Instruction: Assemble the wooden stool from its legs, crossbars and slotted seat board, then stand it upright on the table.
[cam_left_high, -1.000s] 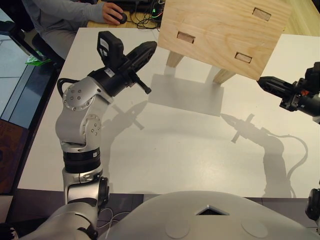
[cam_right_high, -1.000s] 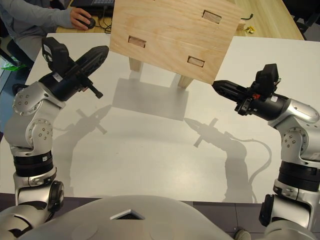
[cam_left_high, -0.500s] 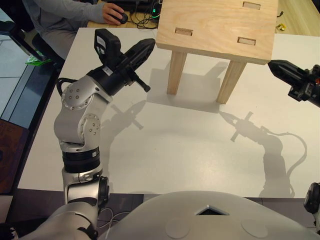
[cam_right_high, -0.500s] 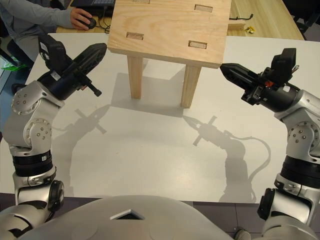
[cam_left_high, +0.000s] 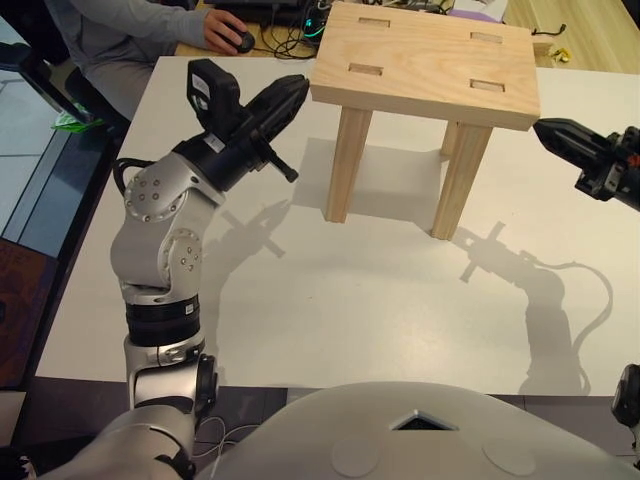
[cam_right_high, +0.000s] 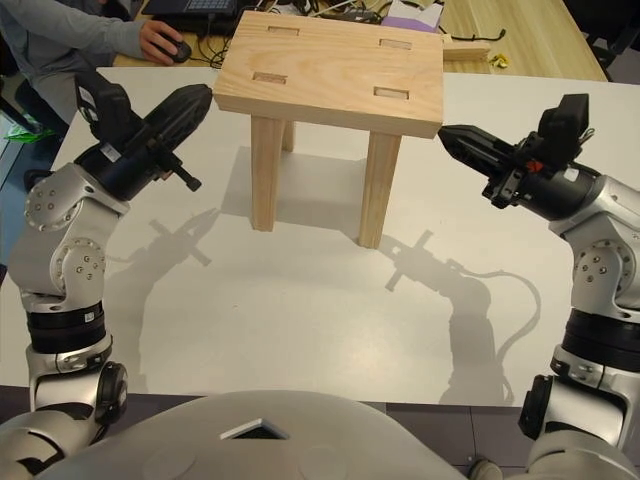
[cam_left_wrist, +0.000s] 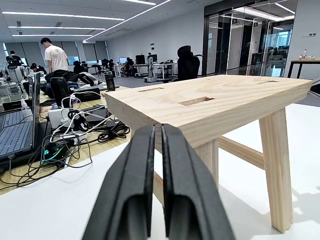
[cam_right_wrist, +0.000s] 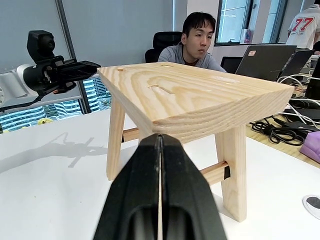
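The left claw (cam_left_high: 288, 92) hangs above the white desk (cam_left_high: 350, 320), just beside the left edge of the seat and touching it. Its two black fingers are pressed together on nothing. Closed and against the wood, it seems to be steadying the stool rather than gripping anything.

In the middle, toward the far side of the desk, the pale wooden stool (cam_left_high: 425, 70) stands upright. Its square-cut legs (cam_right_high: 265, 170) are planted on the desk, and thin crossbars (cam_right_wrist: 216, 170) tie them together low down. The flat rectangular seat board (cam_right_high: 330, 70) sits level on top, with four slots (cam_right_high: 270, 78) showing in its face. It is still steadied between the two claws, which suggests the assembly is finished and the stool is being set in place.

The right claw (cam_left_high: 548, 130) hovers at seat height against the seat's right edge, its fingers likewise pressed together and empty. Flanking the seat from both sides, the two claws look placed to catch a wobble.
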